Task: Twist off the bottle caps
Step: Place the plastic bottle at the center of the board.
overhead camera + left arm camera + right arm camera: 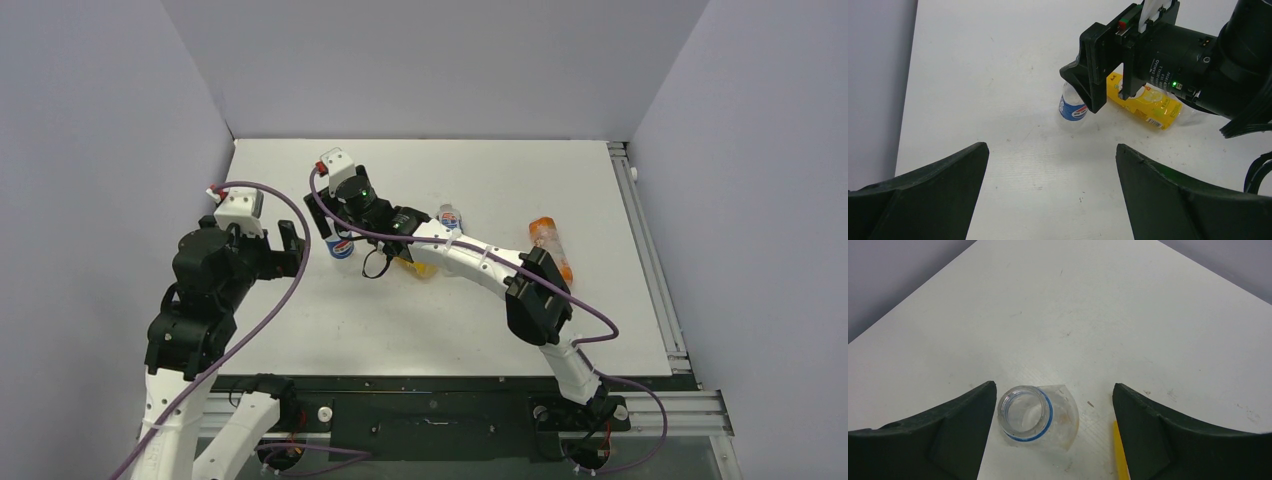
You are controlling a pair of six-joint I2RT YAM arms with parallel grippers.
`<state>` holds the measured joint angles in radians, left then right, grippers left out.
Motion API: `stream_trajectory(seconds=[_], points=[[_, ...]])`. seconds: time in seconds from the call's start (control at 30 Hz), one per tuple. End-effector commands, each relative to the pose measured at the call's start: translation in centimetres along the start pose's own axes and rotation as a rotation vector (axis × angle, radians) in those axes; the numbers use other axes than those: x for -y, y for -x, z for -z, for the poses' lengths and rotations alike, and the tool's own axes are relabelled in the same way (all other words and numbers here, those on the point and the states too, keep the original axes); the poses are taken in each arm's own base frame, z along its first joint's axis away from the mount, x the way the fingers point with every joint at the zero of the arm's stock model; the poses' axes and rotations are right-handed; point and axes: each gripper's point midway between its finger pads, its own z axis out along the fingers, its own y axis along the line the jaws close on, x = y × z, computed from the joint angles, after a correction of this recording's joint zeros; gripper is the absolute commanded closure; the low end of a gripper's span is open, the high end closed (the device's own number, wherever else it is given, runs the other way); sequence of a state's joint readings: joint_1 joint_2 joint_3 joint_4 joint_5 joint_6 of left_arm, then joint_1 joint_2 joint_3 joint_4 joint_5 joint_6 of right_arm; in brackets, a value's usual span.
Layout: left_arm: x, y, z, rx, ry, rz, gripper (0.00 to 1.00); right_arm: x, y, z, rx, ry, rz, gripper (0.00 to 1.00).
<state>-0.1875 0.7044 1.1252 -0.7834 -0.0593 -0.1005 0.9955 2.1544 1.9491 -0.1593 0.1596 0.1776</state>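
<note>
The clear Pepsi bottle (341,247) stands upright with its mouth open: the right wrist view shows its bare neck with a blue ring (1025,415) and no cap on it. My right gripper (1054,410) is open just above it, the neck close to the left finger (963,425); it also shows in the top view (340,228) and the left wrist view (1108,85). My left gripper (1052,170) is open and empty, left of the bottle (1073,107). The yellow juice bottle (1148,102) lies beside it, under the right arm. No loose cap shows.
A second Pepsi bottle (450,217) lies under the right forearm. The orange drink bottle (550,245) lies on its side to the right. The white table (500,330) is walled in grey at the back and both sides.
</note>
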Motion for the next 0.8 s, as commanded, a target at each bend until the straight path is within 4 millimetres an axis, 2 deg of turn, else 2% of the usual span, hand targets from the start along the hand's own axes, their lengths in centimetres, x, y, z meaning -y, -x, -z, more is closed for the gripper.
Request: stream_trajectory(seconds=[0.0,0.3,0.47,0.6,0.63,0.67,0.77], points=[[0.3,2.0,0.8,0.055,-0.017,0.012,0.03,0.0,5.2,2.0,0.100,0.014,-0.019,0.18],[0.5,2.4,0.8,0.059,-0.025,0.015,0.03,-0.2,6.4,3.2,0.110,0.041,-0.011,0.17],[0.8,3.4,1.3,0.062,-0.041,-0.011,0.03,0.7,8.5,6.3,0.130,0.075,-0.026,0.16],[2.5,6.2,2.9,0.098,-0.140,-0.073,0.03,1.0,8.8,9.4,0.106,0.194,-0.058,0.16],[3.0,6.6,3.2,0.099,-0.169,-0.085,0.03,1.8,8.9,9.9,0.109,0.196,-0.069,0.15],[3.1,7.1,3.6,0.095,-0.177,-0.089,0.03,2.0,8.2,10.8,0.095,0.216,-0.079,0.15],[3.6,7.5,4.2,0.072,-0.204,-0.095,0.03,5.3,6.4,11.9,0.062,0.177,-0.105,0.15]])
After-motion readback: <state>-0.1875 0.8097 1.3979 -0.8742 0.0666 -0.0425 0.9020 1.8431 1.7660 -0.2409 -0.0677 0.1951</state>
